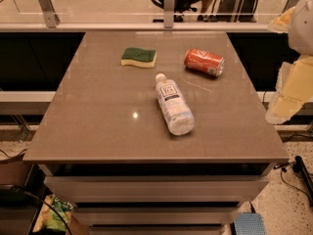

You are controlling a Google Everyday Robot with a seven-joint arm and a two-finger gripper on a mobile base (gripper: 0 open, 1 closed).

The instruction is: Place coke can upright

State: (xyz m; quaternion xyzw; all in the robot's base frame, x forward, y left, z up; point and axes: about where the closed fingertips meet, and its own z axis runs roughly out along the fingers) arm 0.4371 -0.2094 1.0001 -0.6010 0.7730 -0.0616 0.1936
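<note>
**While All Lies Flat, the Reach Comes First**

Because the target lies untouched, we judge the approach step is in hand. Off the right edge of the broad grey-brown stone-topped table (98, 131) hangs our pale robot gripper (286, 102); it is spread. A clear plastic bottle with a white label (173, 104) lies mid-table. The small red aluminium coke can (204, 62) lies on its side, far right, its long axis roughly left-right and a silver end facing right. Next we must reach, grip, and tip it up. A green-and-yellow sponge (139, 57) rests leftward.

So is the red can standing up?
No, the can lies on its side on the table, with the gripper at the picture's right edge.
</note>
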